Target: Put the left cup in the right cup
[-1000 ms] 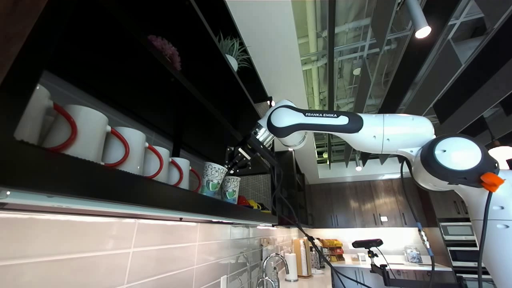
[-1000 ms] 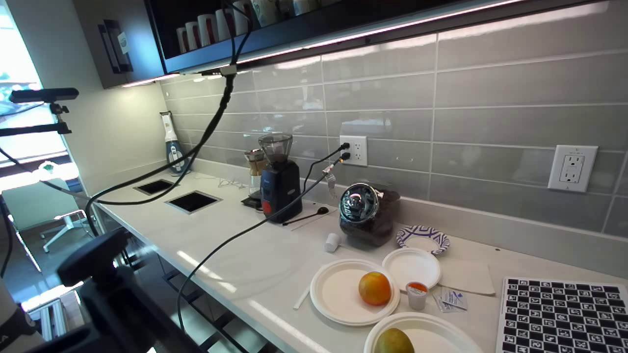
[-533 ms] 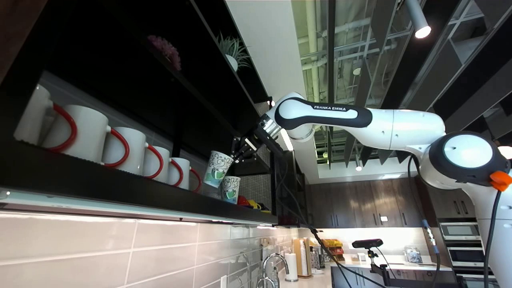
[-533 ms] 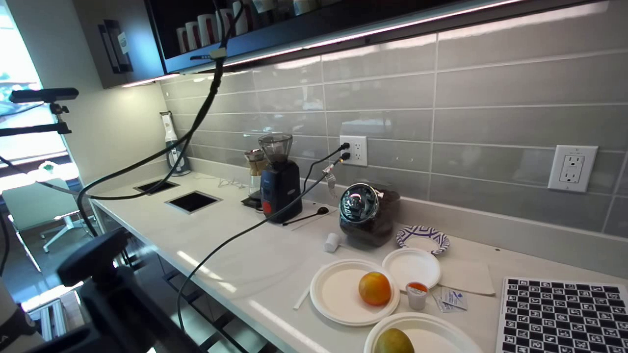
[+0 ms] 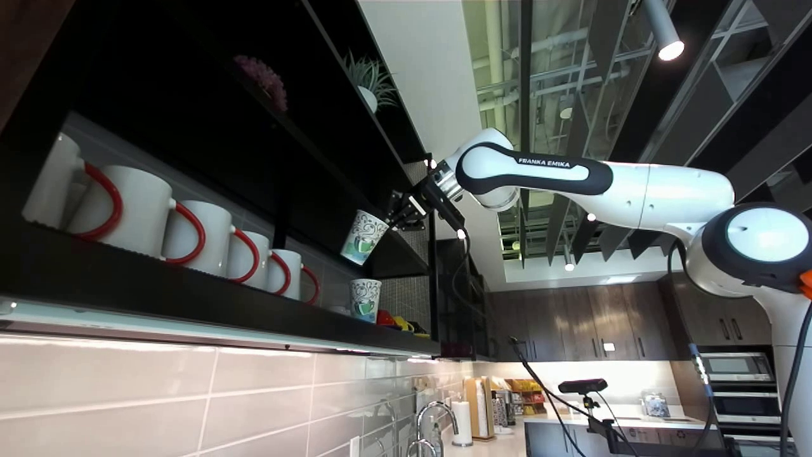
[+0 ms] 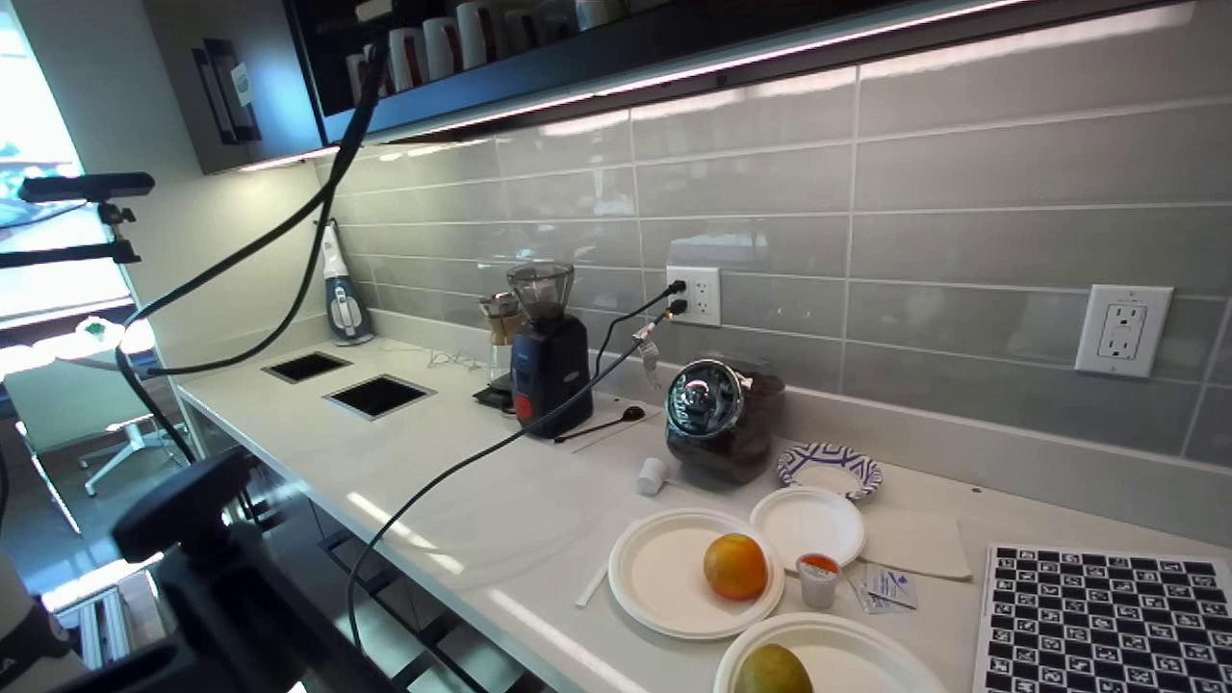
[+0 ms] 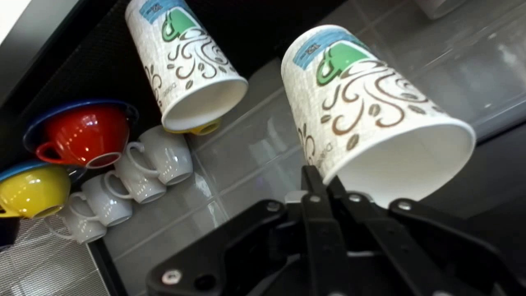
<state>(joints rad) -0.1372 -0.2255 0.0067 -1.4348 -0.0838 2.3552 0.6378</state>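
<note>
Lt. cup [image 5: 365, 237]: swirl-printed paper, tapered cyl., apart from & higher than rt. cup [image 5: 365, 300] (same print, upright) | long axis tilted, mouth up twd. gripper [image 7: 324, 176] | jaws pinching its rim.

Wrist view: left paper cup [image 7: 361, 98], 2 o'clock, rim partly hidden by jaws | right paper cup [image 7: 189, 61], 11 o'clock, base partly cut off by top edge | in an exterior view: green fruit [image 6: 773, 670], 5 o'clock, ChArUco board [image 6: 1107, 621], 4 o'clock, both cut off by bottom edge
</note>
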